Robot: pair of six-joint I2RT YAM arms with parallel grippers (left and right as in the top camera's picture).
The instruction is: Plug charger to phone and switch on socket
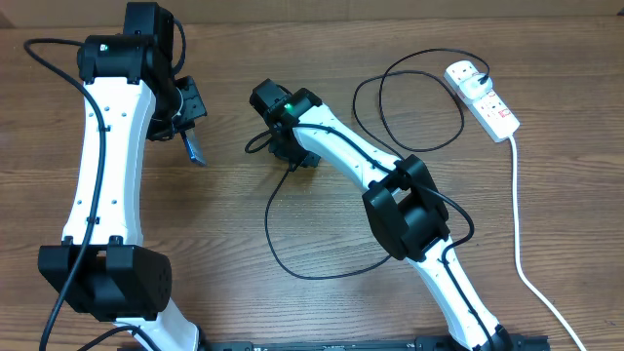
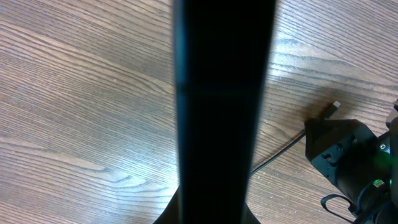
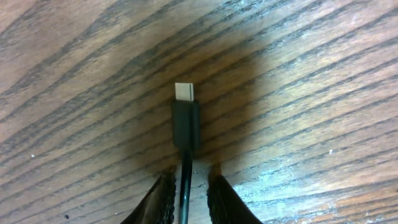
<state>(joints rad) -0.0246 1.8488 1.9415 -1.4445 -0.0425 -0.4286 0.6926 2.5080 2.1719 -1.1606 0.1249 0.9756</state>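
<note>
The black charger [image 3: 185, 121] has its small tip lying flat on the wooden surface [image 1: 244, 312]. The right claw [image 3: 186, 202] is narrow, with one finger on each side of the cable and a little gap showing. The cable runs in a big loop on the wood. Farther left, the left claw [image 1: 187, 119] is closed tight on the phone [image 1: 196, 148]. Far off on the right lies the white socket [image 1: 483, 96], where the cable ends.

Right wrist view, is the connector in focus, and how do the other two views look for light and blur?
Right wrist: connector sharp, ringed by dark shadow, fingers at the bottom blurred. Left wrist: the phone is a black unlit slab across the middle; wood grain beside it sharp. Overhead: even light, soft shadows, no glare.
</note>
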